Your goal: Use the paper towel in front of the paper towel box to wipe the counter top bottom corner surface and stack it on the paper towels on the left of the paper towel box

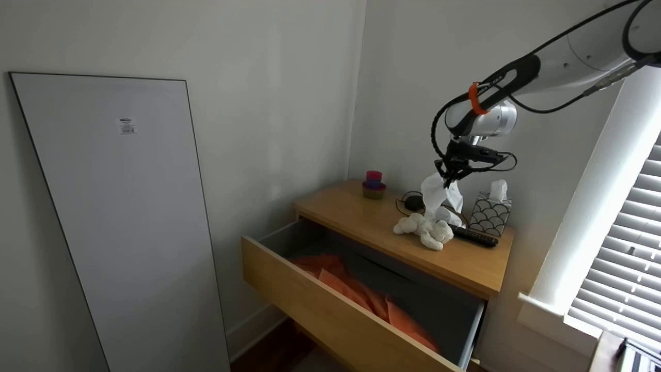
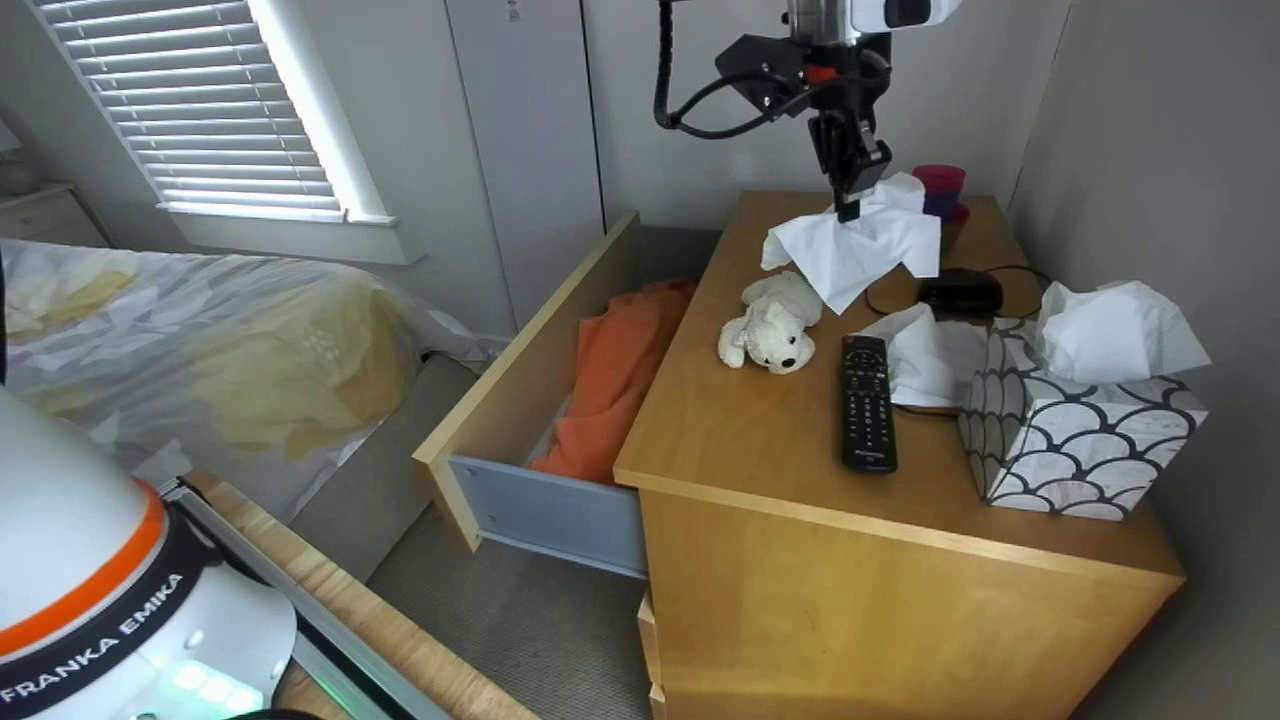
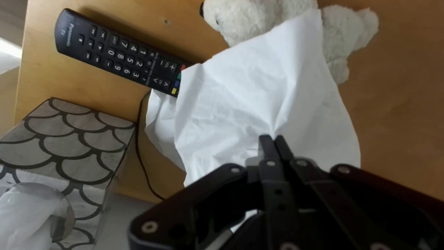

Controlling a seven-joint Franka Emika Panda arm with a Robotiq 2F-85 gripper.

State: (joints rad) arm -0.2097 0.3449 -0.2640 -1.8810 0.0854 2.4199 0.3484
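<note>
A white paper towel (image 3: 239, 100) hangs crumpled from my gripper (image 3: 273, 138), whose two fingers are closed on it. The gripper (image 1: 447, 183) and held towel (image 1: 433, 192) also show in an exterior view, above the wooden counter top (image 1: 335, 200). In an exterior view (image 2: 850, 250) the towel spreads below the fingertips; I cannot tell if its lower edge touches anything. Another white paper towel (image 2: 925, 355) lies crumpled on the counter beside the patterned paper towel box (image 2: 1090, 445), partly covered by the held towel in the wrist view (image 3: 162, 119). A towel sticks up from the box.
A white plush bear (image 2: 775, 325) lies close by the held towel. A black remote (image 2: 867, 405) lies before the loose towel. A black device (image 2: 962, 292) with a cable and stacked cups (image 2: 940, 188) stand farther along. The drawer (image 1: 330, 305) is open, with orange cloth (image 1: 356, 287) inside.
</note>
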